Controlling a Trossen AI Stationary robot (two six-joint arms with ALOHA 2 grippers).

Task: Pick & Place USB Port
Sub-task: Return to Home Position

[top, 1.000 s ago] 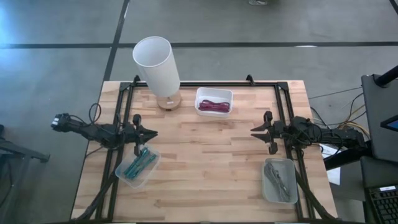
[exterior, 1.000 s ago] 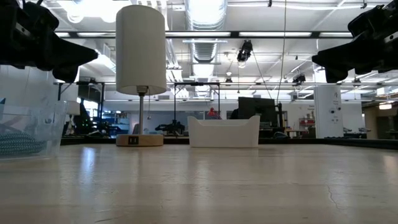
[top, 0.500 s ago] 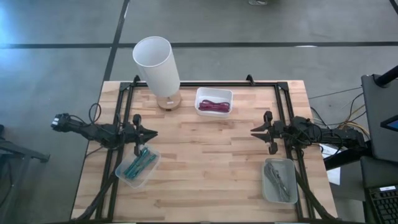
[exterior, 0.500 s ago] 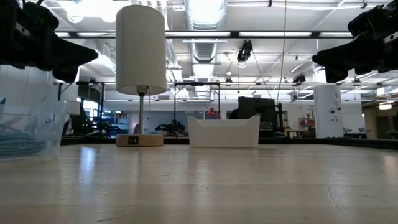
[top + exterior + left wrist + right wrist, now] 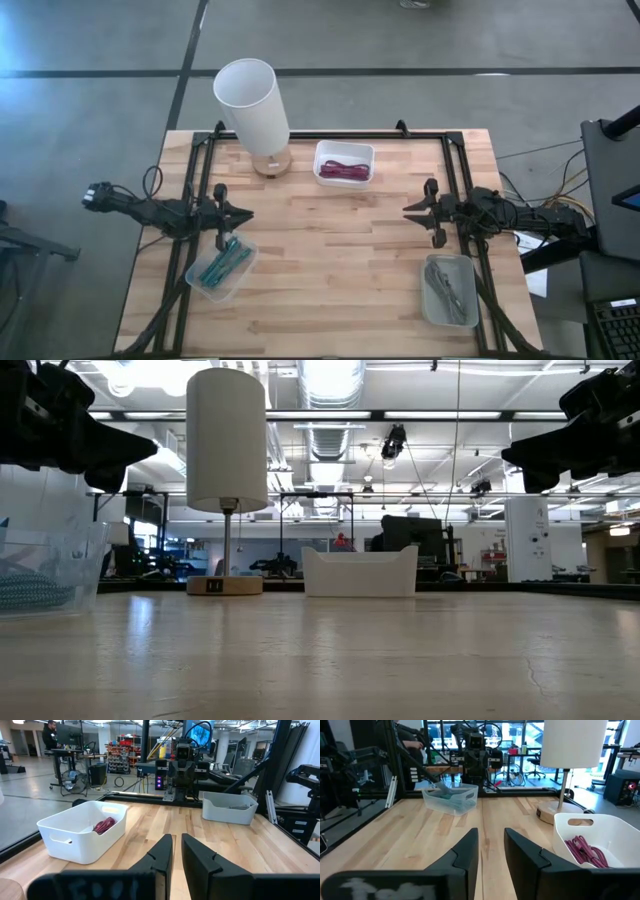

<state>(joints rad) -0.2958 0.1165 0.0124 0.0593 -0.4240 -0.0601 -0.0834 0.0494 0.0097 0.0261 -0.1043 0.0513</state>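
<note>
A lamp with a white shade (image 5: 250,100) stands on its round wooden base (image 5: 271,164) at the table's far left; the base shows a small dark port (image 5: 215,585) in the low view. A white bin (image 5: 344,163) beside it holds magenta cables (image 5: 587,851). A clear bin (image 5: 221,268) at the near left holds teal cables. A grey bin (image 5: 449,290) at the near right holds grey cables. My left gripper (image 5: 245,213) hovers over the table's left side, open by a narrow gap (image 5: 177,842), empty. My right gripper (image 5: 408,210) hovers over the right side, open (image 5: 491,837), empty.
A black frame (image 5: 330,135) runs along the table's far, left and right edges. The bare wooden middle of the table (image 5: 330,250) lies between the two grippers. A person (image 5: 50,732) stands far off in the room beyond the table.
</note>
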